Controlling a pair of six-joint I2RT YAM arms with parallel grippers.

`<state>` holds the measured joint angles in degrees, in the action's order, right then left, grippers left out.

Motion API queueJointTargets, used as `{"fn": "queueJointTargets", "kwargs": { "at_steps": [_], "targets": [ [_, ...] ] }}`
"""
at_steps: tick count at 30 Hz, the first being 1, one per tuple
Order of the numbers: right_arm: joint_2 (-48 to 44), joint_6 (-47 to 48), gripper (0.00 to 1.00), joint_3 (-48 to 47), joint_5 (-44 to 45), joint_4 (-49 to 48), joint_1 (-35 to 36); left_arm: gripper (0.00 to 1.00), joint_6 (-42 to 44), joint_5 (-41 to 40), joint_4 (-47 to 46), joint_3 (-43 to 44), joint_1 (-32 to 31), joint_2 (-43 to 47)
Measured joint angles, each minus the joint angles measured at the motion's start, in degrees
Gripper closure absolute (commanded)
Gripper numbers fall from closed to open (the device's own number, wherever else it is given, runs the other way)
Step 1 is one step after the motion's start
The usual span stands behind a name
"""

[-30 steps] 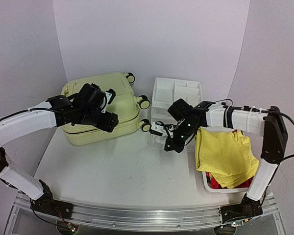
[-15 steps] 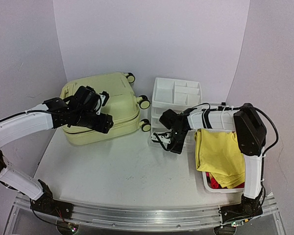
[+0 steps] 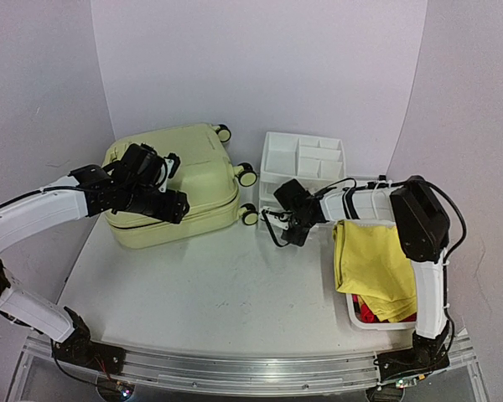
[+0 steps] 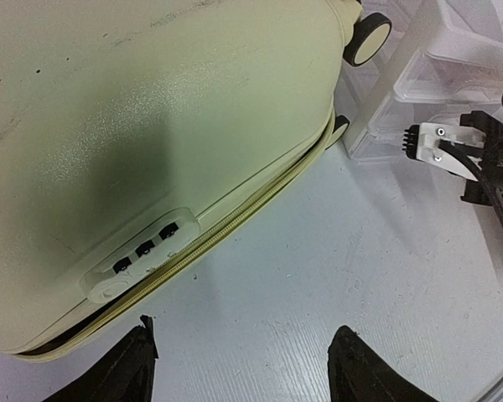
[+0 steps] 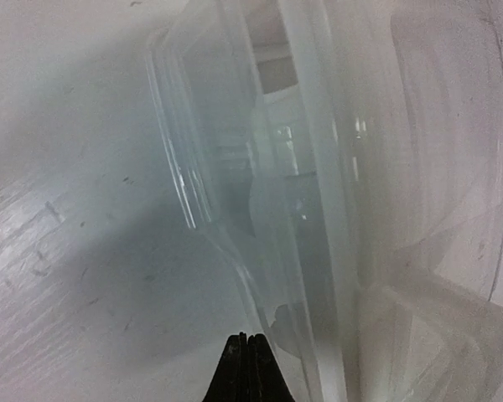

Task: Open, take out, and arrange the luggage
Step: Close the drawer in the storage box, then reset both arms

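My left gripper point(image 4: 245, 373) hangs wide apart and empty over the table, just near of the luggage point(image 4: 151, 109). I'd work along the zipper seam point(image 4: 235, 222), which looks parted at its left end. Right gripper point(image 5: 245, 368) is pinched closed on nothing, beside the clear drawer organizer point(image 3: 306, 159). Luggage lies flat, far left, lid down: pale yellow-green shell, combination lock point(image 4: 142, 251), cream wheels point(image 3: 246, 176) facing right.
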<state>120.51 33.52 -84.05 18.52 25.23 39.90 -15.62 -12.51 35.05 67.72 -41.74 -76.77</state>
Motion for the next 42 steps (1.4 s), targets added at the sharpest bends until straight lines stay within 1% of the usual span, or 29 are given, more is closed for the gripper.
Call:
{"fn": "queueJointTargets", "kwargs": {
  "at_steps": [8, 11, 15, 18, 22, 25, 29, 33, 38, 40, 42],
  "targets": [
    [5.6, 1.9, 1.00, 0.1, 6.4, -10.8, -0.8, 0.30, -1.2, 0.8, 0.0, -1.3, 0.4, 0.0],
    [6.0, 1.9, 1.00, 0.4, 8.1, -14.0, -1.0, 0.30, -1.5, 1.0, 0.0, -1.8, 0.6, 0.1],
    [3.9, 1.0, 1.00, 3.8, 7.1, -17.1, -1.3, 0.30, -2.6, 1.4, 0.0, -3.5, 0.9, 1.6],
    [1.6, 0.1, 1.00, 5.9, 5.5, -17.1, -1.4, 0.30, -3.5, 1.9, 0.1, -5.0, 1.1, 3.6],
    [-1.4, -1.3, 1.00, 6.1, 2.9, -16.7, -1.6, 0.30, -4.5, 2.8, 0.2, -5.7, 1.6, 5.3],
    [-4.0, -2.9, 1.00, 6.6, 0.3, -15.9, -1.6, 0.30, -5.0, 4.1, 0.5, -5.8, 1.7, 6.3],
    [-9.1, -6.9, 1.00, 7.3, -4.3, -12.3, -1.6, 0.31, -4.9, 8.2, 0.9, -7.1, 1.7, 8.8],
    [-16.4, -12.9, 1.00, 9.6, -7.5, -7.9, -1.6, 0.31, -4.9, 13.0, 1.0, -8.0, 1.7, 10.8],
    [-27.6, -24.8, 1.00, 15.1, -6.6, -1.3, -1.6, 0.32, -5.6, 17.6, 1.1, -9.9, 1.7, 12.6],
    [-32.7, -31.0, 1.00, 17.9, -5.5, 2.9, -1.6, 0.32, -6.1, 19.0, 1.0, -11.1, 1.7, 13.2],
    [-35.4, -34.2, 1.00, 19.4, -5.2, 5.1, -1.6, 0.32, -6.9, 20.0, 1.0, -12.7, 1.7, 14.2]
  ]
}}
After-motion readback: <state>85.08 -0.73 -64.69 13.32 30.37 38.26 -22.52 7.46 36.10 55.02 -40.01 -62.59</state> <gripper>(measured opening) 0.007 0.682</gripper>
